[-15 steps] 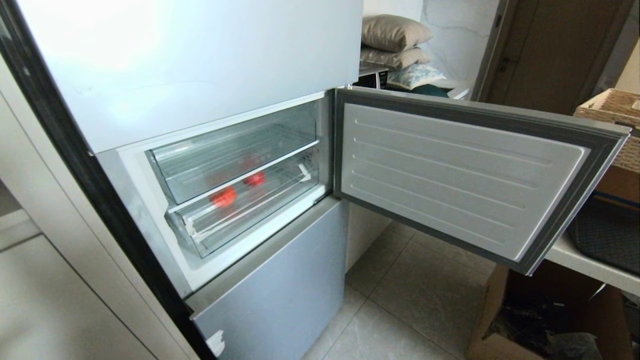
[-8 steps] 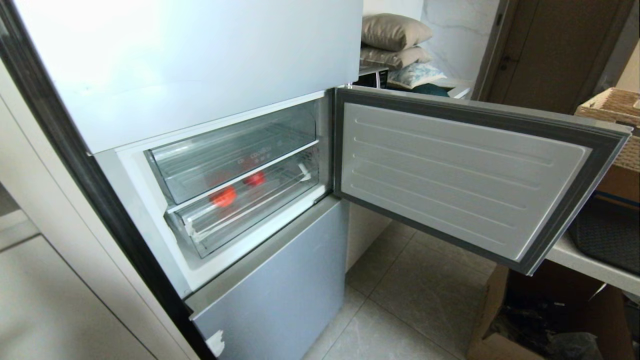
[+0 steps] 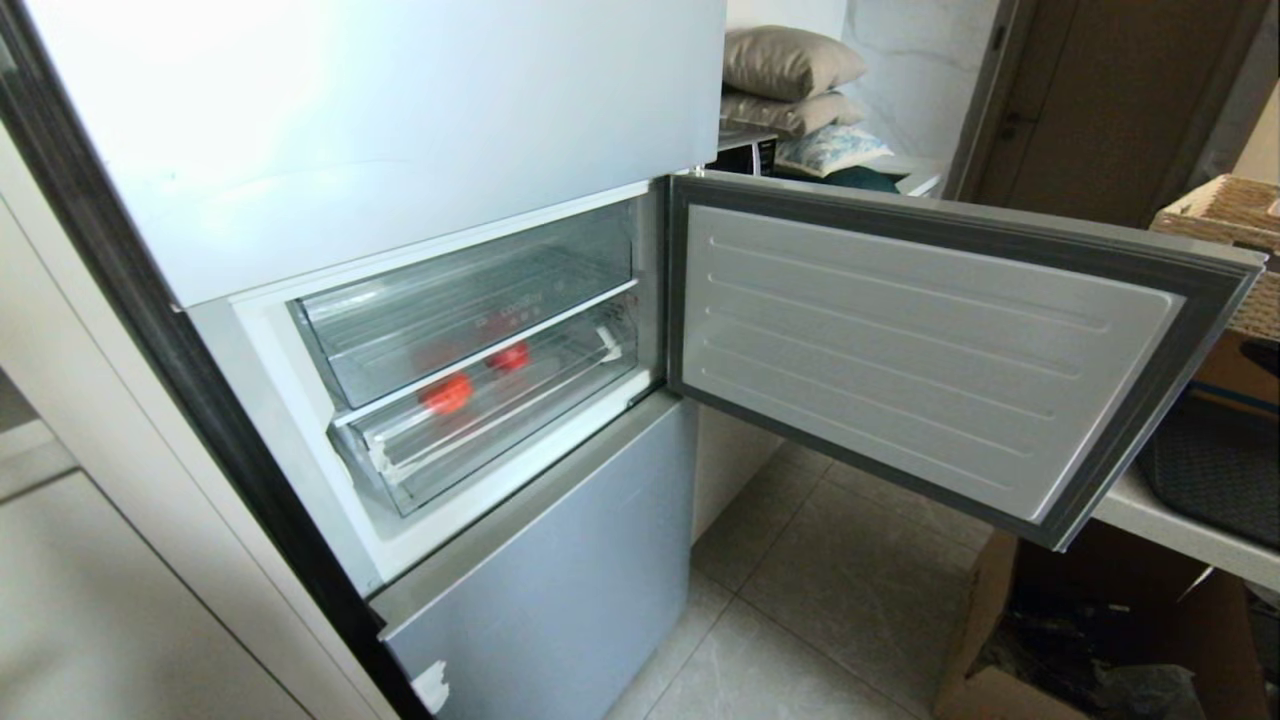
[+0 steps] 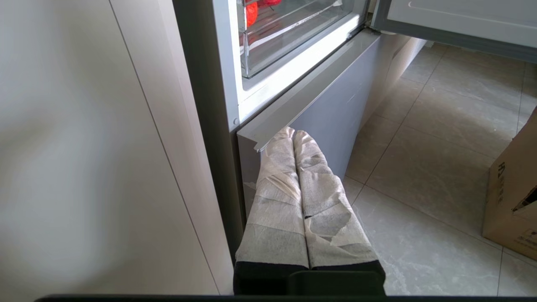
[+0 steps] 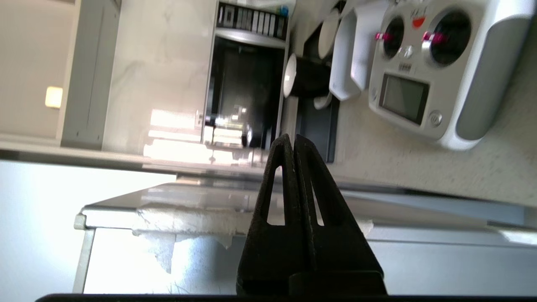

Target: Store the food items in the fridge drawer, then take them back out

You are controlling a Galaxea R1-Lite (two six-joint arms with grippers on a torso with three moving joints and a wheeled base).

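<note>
Two round orange-red food items (image 3: 447, 393) (image 3: 510, 357) lie in the lower clear fridge drawer (image 3: 520, 410), which is pushed in behind the open door. One food item (image 4: 251, 12) and the fridge drawer (image 4: 289, 40) also show in the left wrist view. My left gripper (image 4: 293, 134), its fingers wrapped in white tape, is shut and empty, low beside the fridge's bottom door. My right gripper (image 5: 288, 140) has black fingers pressed together, holding nothing. It points past a silver panel edge with torn tape (image 5: 184, 220). Neither gripper shows in the head view.
The middle fridge door (image 3: 930, 350) swings open to the right over the tiled floor (image 3: 850, 600). An upper clear drawer (image 3: 470, 300) sits above the lower one. Cardboard boxes (image 3: 1000, 650) (image 4: 514, 197) stand at the right under a shelf. A white remote controller (image 5: 440, 71) lies on a counter.
The fridge, drawers and food items have not moved. A small dark shape has come in at the head view's right edge.
</note>
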